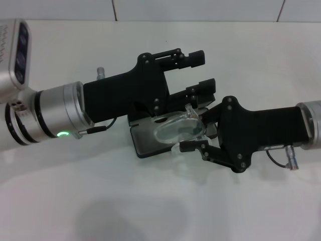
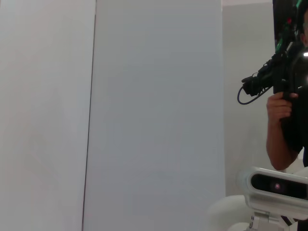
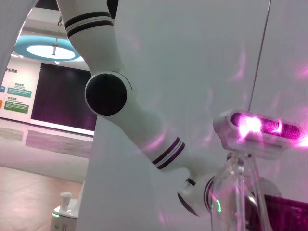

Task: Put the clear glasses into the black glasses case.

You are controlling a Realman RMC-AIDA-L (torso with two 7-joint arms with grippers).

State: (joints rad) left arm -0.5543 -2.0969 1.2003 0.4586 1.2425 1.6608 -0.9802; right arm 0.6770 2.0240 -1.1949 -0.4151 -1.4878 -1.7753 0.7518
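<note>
a: since my right gripper (image 1: 193,134) pinches the glasses (image 1: 179,128) right over the case (image 1: 145,143), which way do they lie?

b: lengthwise along it. left gripper (image 1: 200,72), spread, sits just behind the case.

clear glasses (image 1: 178,129) lie folded over the open black glasses case (image 1: 145,140); grey lining showing
</note>
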